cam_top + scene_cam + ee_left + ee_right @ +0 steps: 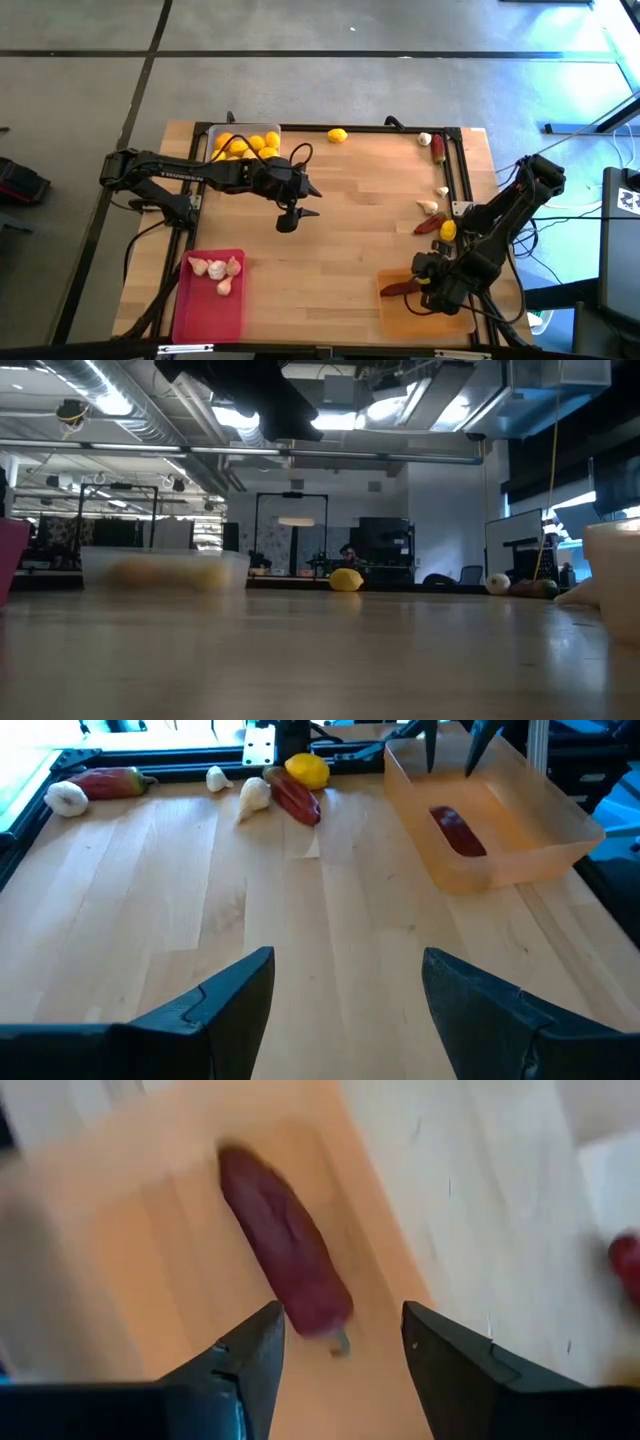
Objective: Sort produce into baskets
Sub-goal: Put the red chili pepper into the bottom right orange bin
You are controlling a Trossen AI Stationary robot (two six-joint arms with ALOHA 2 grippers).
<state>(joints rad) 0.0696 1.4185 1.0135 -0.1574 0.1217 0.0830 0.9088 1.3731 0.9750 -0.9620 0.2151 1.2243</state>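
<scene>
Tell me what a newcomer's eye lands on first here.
The right tool hangs open over the orange basket, a dark red chili lying inside just beyond its fingers. Across the table, the clear basket brims with yellow lemons, and the left tool waits open mid-table.

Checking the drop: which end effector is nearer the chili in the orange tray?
Right. The right end effector hangs open just above the chili in the orange tray; the left end effector is mid-table.

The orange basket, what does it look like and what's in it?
The orange basket is a shallow, see-through plastic tray with low walls, sitting flat at the table's near right corner. One long dark red chili pepper lies inside on its floor. The right gripper hangs open just above it, with the pepper lying loose below its fingers.
</scene>
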